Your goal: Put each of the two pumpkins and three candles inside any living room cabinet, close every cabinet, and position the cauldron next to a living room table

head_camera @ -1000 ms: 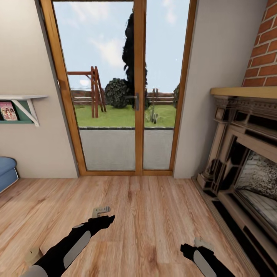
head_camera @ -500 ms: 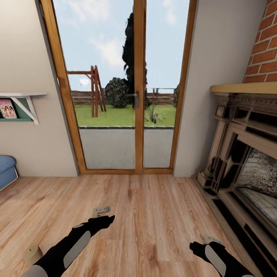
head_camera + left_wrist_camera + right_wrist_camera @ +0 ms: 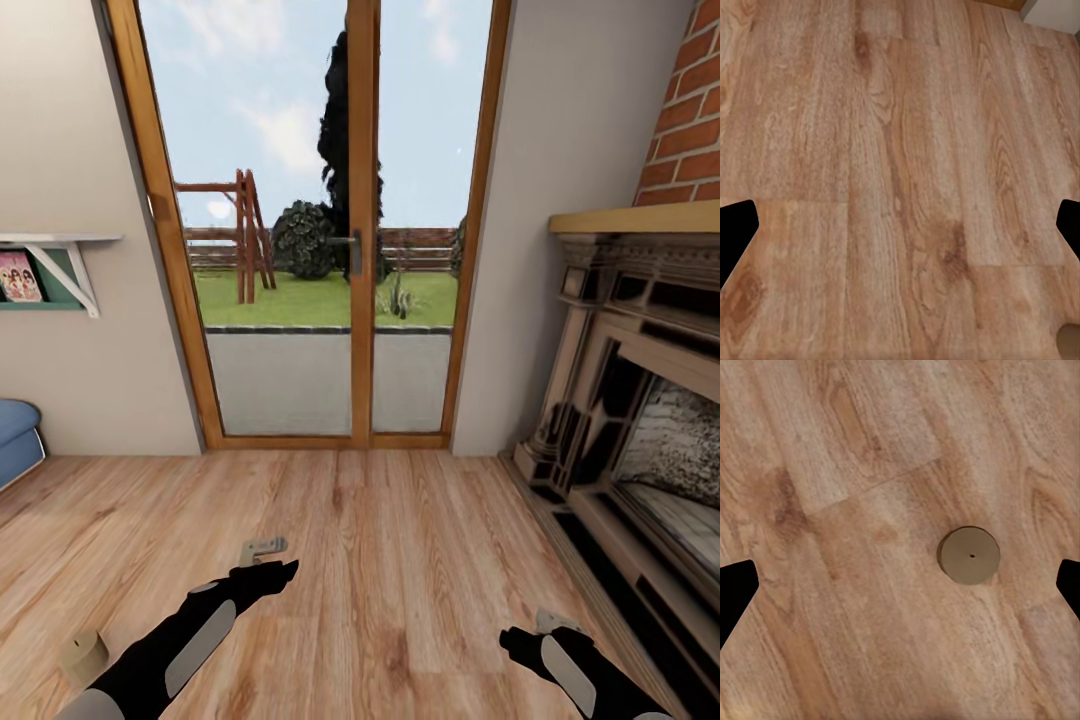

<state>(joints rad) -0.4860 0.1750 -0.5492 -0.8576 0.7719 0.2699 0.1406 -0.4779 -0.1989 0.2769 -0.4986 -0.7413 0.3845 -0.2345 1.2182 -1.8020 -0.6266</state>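
right wrist view | right tool (image 3: 900, 585) spread wide, empty | candle (image 3: 970, 555) upright on floor (image 3: 832, 472) | left tool (image 3: 900, 225) released

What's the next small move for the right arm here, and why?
Probably shift the right gripper sideways until the candle sits midway between its fingers, ready for lowering. The candle stands upright on the wood floor below, off-centre toward one finger, and the fingers are spread wide with nothing held.
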